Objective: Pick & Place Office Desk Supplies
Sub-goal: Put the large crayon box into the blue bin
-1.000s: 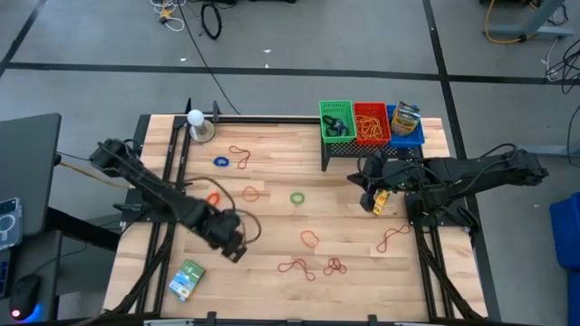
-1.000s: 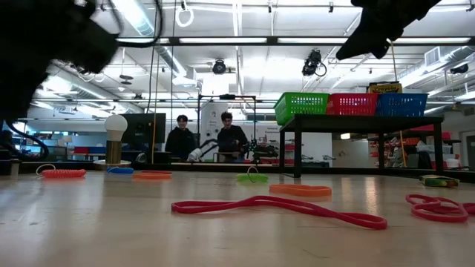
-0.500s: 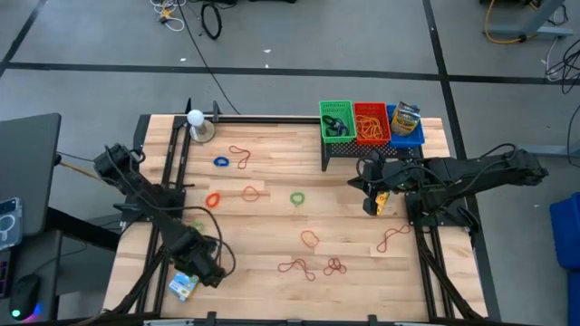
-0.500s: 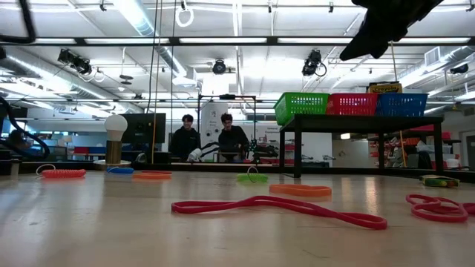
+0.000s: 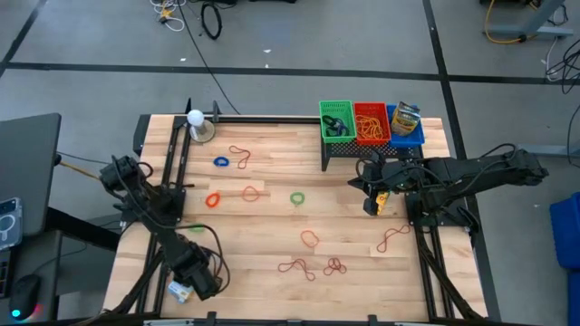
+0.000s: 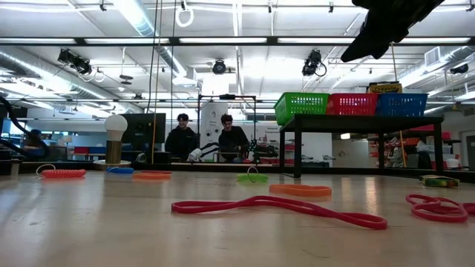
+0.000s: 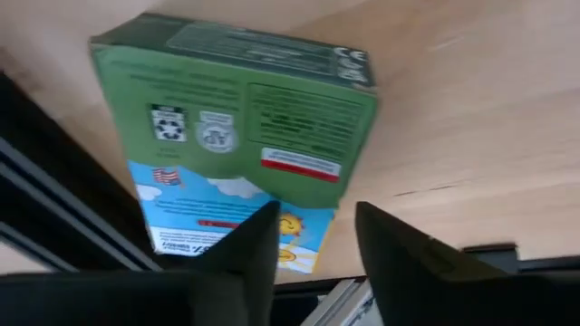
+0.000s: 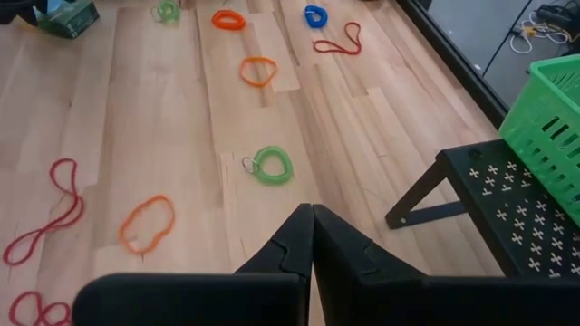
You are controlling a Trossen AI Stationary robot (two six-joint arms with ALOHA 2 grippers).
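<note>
Left end effector (image 7: 313,244) open, empty, over green-blue packet (image 7: 240,136) at desk (image 5: 272,217) front-left corner; packet lies just ahead, long axis crosswise. Right end effector (image 8: 311,237) closed, far off.

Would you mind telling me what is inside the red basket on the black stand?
The red basket holds a tangle of orange rubber bands. Anything beneath that pile is covered, and the low view shows only the basket's outer wall.
</note>
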